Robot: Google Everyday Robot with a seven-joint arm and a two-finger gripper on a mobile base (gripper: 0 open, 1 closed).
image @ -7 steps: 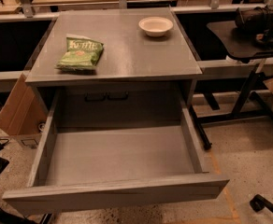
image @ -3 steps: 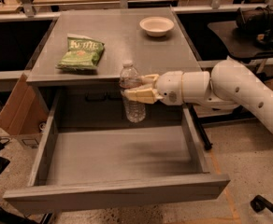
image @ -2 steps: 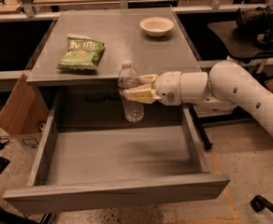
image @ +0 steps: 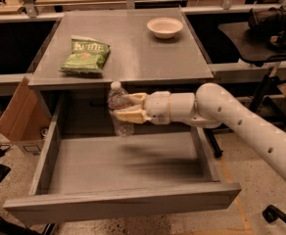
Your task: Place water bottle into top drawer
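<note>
STEP: transport, bottle not yet set down | gripper hangs over the open top drawer, jaws pinching the water bottle upright in mid-air | NEXT: you should probably lower it inside, then release.

- Your white robot arm has reached in from the right; a little over two seconds ago you had no arm in view.
- Its cream two-finger end effector now hangs over the back of the wide grey metal top drawer, clamped on a small clear plastic water bottle with a white cap.
- In the last second both have slid toward the view's left and sunk slightly: the cap has dropped from above the grey counter's front edge to level with it.
</note>
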